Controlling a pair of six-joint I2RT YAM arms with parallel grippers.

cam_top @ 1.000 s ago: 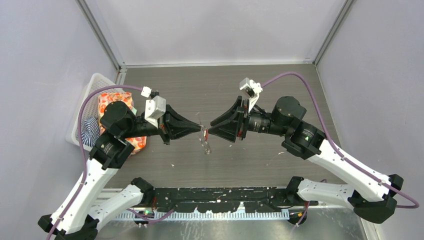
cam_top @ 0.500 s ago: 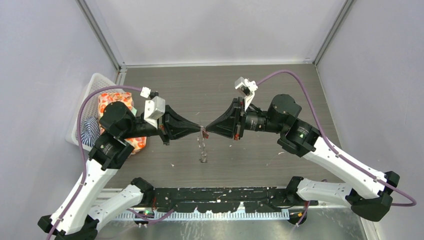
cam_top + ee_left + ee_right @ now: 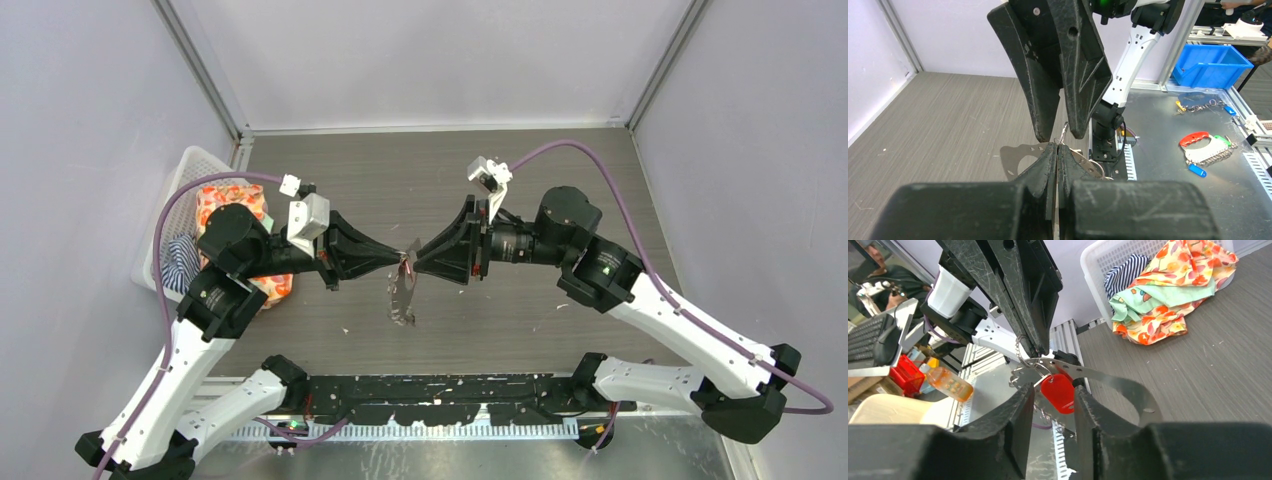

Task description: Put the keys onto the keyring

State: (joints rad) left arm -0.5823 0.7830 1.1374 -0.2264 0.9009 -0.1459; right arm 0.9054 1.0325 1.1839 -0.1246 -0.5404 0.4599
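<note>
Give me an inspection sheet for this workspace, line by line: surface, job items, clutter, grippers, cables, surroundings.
Surface: grey wood-grain table, a few pale specks.
Job's things: keyring hangs between the two gripper tips; red-headed key sits up by its wire.
Clutter: white basket of cloths at the table's left edge.
Grippers: left gripper shut on the keyring's wire; right gripper has its jaws apart, the red key head between them.
Cables: a purple cable loops off each arm, clear of the keys.
Surroundings: pale walls; blue bin and spare keys on a bench beyond.
</note>
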